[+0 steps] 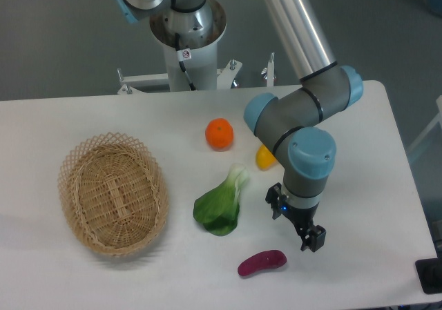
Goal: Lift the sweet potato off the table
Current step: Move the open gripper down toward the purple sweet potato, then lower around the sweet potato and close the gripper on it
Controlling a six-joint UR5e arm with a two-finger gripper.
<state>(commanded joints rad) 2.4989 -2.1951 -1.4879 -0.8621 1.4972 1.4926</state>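
The sweet potato point(262, 262) is a small glossy magenta-purple oblong lying on the white table point(83, 268) near its front edge. My gripper point(295, 223) hangs just above and to the right of it, not touching it. Its two dark fingers point down and stand apart, open, with nothing between them.
A green leafy vegetable point(221, 205) lies left of the gripper. An orange point(219, 133) sits further back. A yellow-orange oblong vegetable point(264, 157) is mostly hidden behind the arm's wrist. A wicker basket point(113, 192) stands at the left. The robot base point(188, 34) is at the back.
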